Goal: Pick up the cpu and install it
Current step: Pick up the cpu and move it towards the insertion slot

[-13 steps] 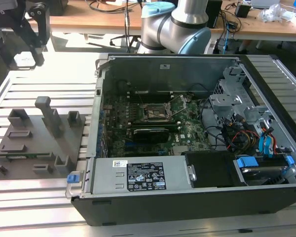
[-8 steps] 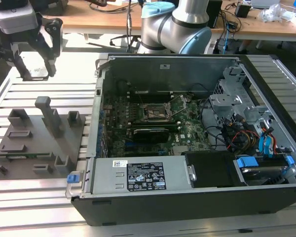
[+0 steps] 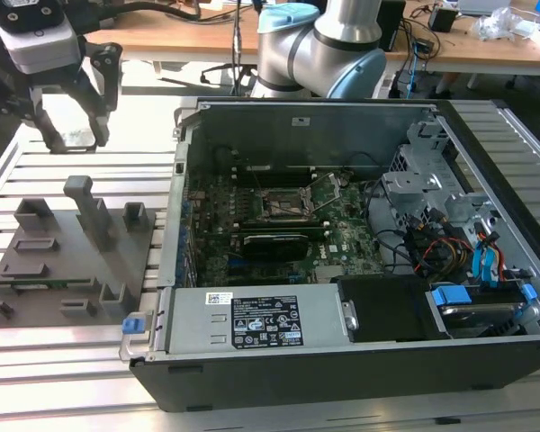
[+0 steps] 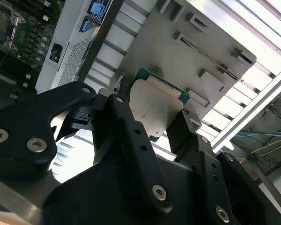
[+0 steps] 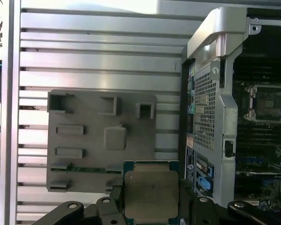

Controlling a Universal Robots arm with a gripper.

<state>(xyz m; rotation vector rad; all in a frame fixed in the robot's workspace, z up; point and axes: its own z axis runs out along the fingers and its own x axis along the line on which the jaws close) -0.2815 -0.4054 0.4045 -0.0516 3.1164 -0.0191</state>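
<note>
Distance is the first concern in the exterior view. The pincer (image 3: pixel 76 137) is seen high over the far corner of the desk (image 3: pixel 63 378), above the grey holder plate (image 3: pixel 81 261). It is well apart from the open computer case (image 3: pixel 342 382) and from the socket (image 3: pixel 286 205) inside it. A carry across the case wall is judged to be needed. If the path is kept too low, the wall or the cables (image 3: pixel 414 243) could be struck and the load knocked askew.

In the second wrist view, the cpu (image 4: pixel 155 105) is seen clamped by two opposite edges between the black fingers (image 4: pixel 131 136). The pincer is closed only as far as the chip's width allows. The holder plate (image 4: pixel 196 51) is seen beyond the chip and apart from it. Only thin edges are gripped, so the chip could be twisted or dropped by a jolt or a sudden stop.

In the first wrist view, the cpu (image 5: pixel 151 192) is shown with its metal top plate towards the camera. It is held over the desk near the holder plate (image 5: pixel 93 154). The socket (image 5: pixel 267 103) is visible inside the case. Contacts could be bent if the chip is set down tilted, off-centre or turned the wrong way. Whether the socket frame is fully open cannot be told, and a partly closed frame would be fouled.
</note>
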